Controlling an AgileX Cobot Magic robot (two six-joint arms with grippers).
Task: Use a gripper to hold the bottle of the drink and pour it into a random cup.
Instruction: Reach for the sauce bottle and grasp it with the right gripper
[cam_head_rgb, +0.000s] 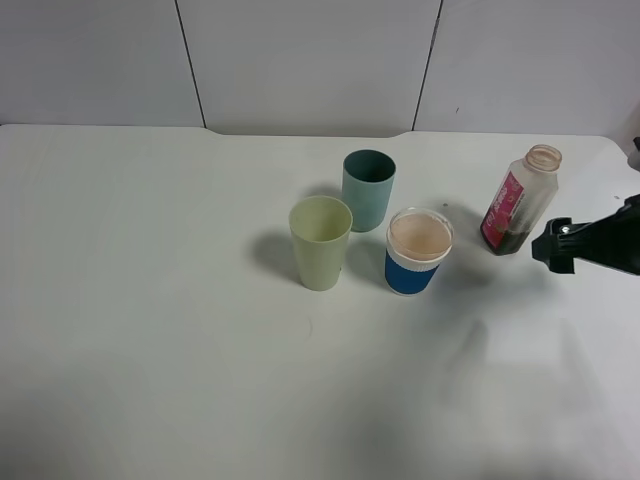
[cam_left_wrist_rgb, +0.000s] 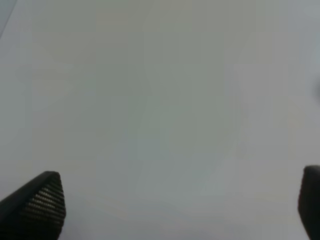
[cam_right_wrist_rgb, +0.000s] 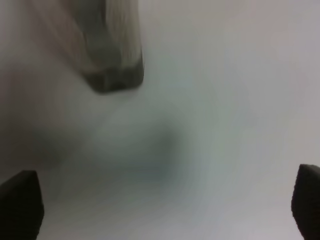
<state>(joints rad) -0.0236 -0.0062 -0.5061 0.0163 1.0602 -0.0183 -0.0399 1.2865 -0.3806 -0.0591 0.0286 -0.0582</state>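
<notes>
The bottle (cam_head_rgb: 521, 199) stands upright and capless on the white table at the far right, with a red-pink label. A little dark drink (cam_head_rgb: 508, 240) sits in its bottom. My right gripper (cam_head_rgb: 553, 246) is just right of the bottle's base, apart from it. In the right wrist view it (cam_right_wrist_rgb: 165, 212) is open and empty, and the bottle (cam_right_wrist_rgb: 112, 47) shows blurred ahead. My left gripper (cam_left_wrist_rgb: 175, 210) is open over bare table and is out of the exterior view. Three cups stand mid-table: teal (cam_head_rgb: 369, 189), pale green (cam_head_rgb: 320, 243) and blue-and-white (cam_head_rgb: 418, 251).
The blue-and-white cup is the nearest to the bottle, to its left. The table (cam_head_rgb: 150, 300) is white, with a grey panelled wall (cam_head_rgb: 300, 60) behind its far edge.
</notes>
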